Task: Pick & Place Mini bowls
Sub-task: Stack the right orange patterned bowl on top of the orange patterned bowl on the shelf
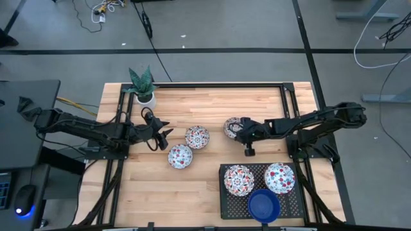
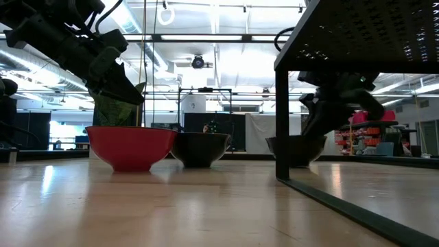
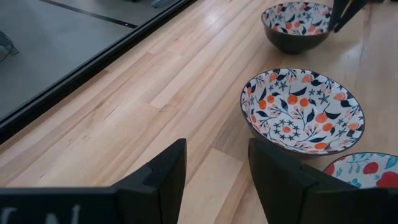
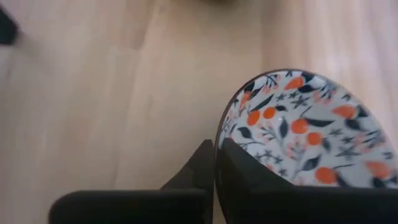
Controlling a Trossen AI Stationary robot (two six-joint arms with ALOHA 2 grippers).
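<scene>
Three floral mini bowls are on the table: one (image 1: pixel 197 136) mid-table, one (image 1: pixel 180 156) nearer the front, one (image 1: pixel 232 126) to their right. My right gripper (image 1: pixel 239 130) is shut on that right bowl (image 4: pixel 298 124). My left gripper (image 1: pixel 164 136) is open and empty just left of the two other bowls, with the nearest bowl (image 3: pixel 303 112) ahead of its fingers (image 3: pixel 155 180). Two more floral bowls (image 1: pixel 239 179), (image 1: pixel 280 178) and a blue bowl (image 1: pixel 264 205) sit on the black tray (image 1: pixel 225 204). My right gripper holds the right bowl by its rim (image 4: pixel 219 134), one finger inside the bowl and one outside. The fingers come from the table's right, slanting down. In the low view the bowl (image 2: pixel 296 151) seems to rest on the table, upright.
A small white pot with a green plant (image 1: pixel 142 86) stands at the table's far left. The black perforated tray stands on legs (image 2: pixel 281 116) at the front right. Bare wood lies along the front left and the far middle.
</scene>
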